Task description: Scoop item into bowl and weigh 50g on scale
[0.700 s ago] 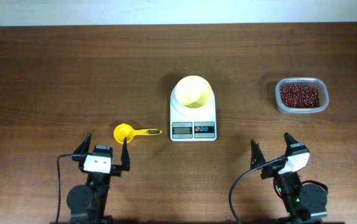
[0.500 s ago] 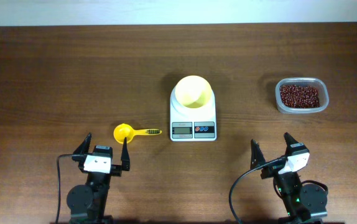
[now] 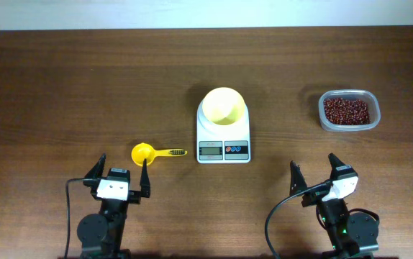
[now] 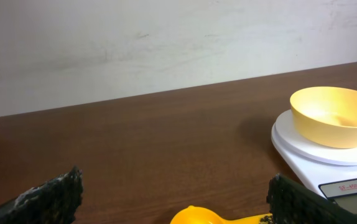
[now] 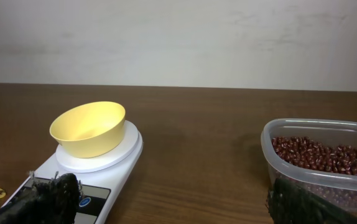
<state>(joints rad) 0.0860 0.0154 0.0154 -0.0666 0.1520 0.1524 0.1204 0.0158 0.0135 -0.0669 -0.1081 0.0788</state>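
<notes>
The pale yellow bowl (image 3: 224, 105) (image 4: 334, 115) (image 5: 89, 128) stands empty on the white scale (image 3: 223, 133) (image 5: 101, 160) at the table's middle. Red-brown beans (image 3: 347, 110) (image 5: 325, 155) fill a clear tub (image 3: 349, 126) at the back right. A small yellow scoop (image 3: 155, 152) (image 4: 216, 216) lies left of the scale, its handle toward the scale. My left gripper (image 3: 122, 171) (image 4: 178, 202) stands open just in front of the scoop, touching nothing. My right gripper (image 3: 314, 171) (image 5: 178, 202) is open near the front right, nothing between its fingers.
The brown wooden table (image 3: 84, 86) ends at a pale wall along the back. Black cables (image 3: 271, 219) trail from both grippers at the front edge.
</notes>
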